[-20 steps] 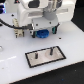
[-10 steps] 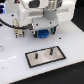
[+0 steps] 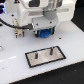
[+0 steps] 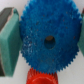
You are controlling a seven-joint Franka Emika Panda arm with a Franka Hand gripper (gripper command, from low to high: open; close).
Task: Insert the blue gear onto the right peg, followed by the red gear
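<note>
The blue gear [image 4: 47,30] fills the wrist view, with its centre hole in the middle. My gripper [image 4: 46,42] is shut on it, with a teal pad [image 4: 9,42] against its teeth on one side and the other pad at the opposite rim. The red gear [image 4: 42,77] lies right beside the blue one, only partly in view. In the exterior view my gripper [image 3: 45,35] holds the blue gear [image 3: 45,35] low over the white table, behind the grey plate [image 3: 46,59]. The right peg [image 3: 50,50] stands upright near the plate's right end. The red gear is hidden there.
The plate's other pin [image 3: 36,55] stands near its left end. The white arm and its base [image 3: 37,12] fill the back of the exterior view, with dark cables [image 3: 12,25] at the exterior view's left. The table edge runs along the exterior view's bottom.
</note>
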